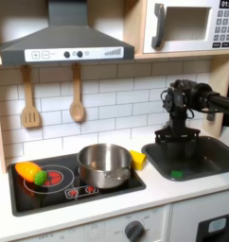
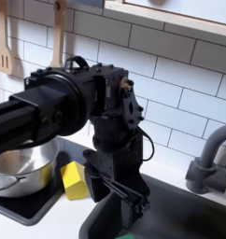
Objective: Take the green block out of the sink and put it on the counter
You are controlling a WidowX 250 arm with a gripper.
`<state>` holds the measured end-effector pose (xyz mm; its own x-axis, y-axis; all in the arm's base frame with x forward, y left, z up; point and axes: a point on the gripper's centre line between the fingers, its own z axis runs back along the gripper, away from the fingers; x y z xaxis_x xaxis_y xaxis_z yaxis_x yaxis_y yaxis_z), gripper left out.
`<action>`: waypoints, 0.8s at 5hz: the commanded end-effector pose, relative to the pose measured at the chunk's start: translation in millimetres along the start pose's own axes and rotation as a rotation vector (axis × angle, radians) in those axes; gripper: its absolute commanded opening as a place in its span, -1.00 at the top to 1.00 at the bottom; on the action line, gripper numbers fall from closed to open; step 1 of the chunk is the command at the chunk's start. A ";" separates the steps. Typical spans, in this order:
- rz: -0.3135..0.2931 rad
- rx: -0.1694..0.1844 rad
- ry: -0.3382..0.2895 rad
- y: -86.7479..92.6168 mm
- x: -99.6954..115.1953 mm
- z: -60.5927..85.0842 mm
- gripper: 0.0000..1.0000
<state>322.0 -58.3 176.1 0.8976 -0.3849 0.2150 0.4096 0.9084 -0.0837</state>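
The green block lies on the floor of the dark grey sink, near its front left corner in the first exterior view. My gripper hangs over the sink's left part, pointing down, a short way above the block and not touching it. Its fingers look spread, with nothing between them. In the second exterior view the black arm and gripper reach down into the sink and cover the spot under the fingers. The off-white counter frames the sink and the stovetop.
A steel pot stands on the black stovetop, with a yellow block between pot and sink and an orange-and-green toy vegetable at the left. The curved faucet rises behind the sink. Tiled wall, hanging spoons and a hood stand behind.
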 end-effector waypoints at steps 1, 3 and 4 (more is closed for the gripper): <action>0.000 -0.001 0.001 -0.1 -0.2 0.0 -1.00; -0.017 0.015 0.080 -0.3 0.7 -27.8 -1.00; -0.011 0.004 0.085 -0.1 1.5 -34.4 -1.00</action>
<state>329.1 -64.4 144.7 0.8999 -0.4151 0.1339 0.4259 0.9025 -0.0645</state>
